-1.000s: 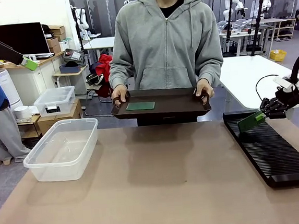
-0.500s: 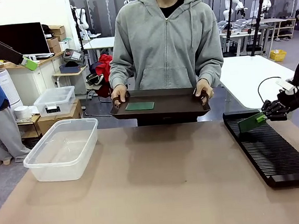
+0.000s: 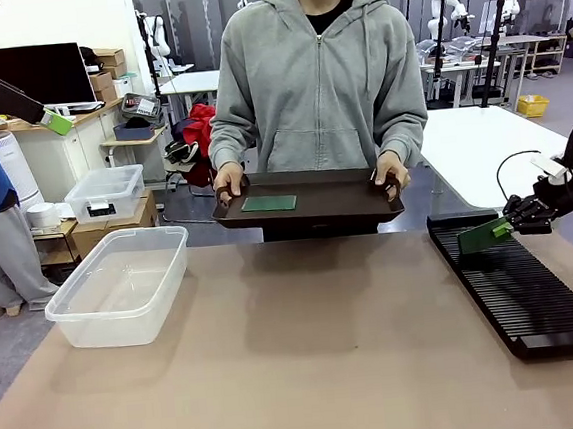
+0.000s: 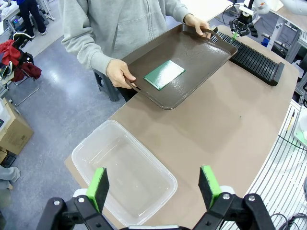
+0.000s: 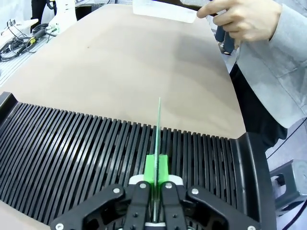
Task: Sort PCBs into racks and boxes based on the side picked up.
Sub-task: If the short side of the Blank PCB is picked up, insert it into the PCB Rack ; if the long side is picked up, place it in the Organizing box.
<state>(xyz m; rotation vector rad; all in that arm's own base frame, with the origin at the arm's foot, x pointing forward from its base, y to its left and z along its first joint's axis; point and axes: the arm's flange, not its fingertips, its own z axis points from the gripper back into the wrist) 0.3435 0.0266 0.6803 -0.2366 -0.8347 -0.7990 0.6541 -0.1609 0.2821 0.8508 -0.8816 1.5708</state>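
**A:** Which step?
**B:** My right pincer (image 5: 156,168) grips one PCB (image 5: 158,124) edge-on over the rack (image 5: 72,143). My left pincer (image 4: 154,184) gapes above the tub (image 4: 91,137); the other PCB (image 4: 164,74) lies on the person's tray (image 4: 201,52).
**A:** Next?
**B:** Align with a slot, lower gently.

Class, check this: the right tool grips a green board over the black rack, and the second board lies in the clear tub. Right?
Not quite. The second board lies on the brown tray the person holds, not in the clear tub, as the left wrist view shows. The right tool does grip a green board over the black rack.
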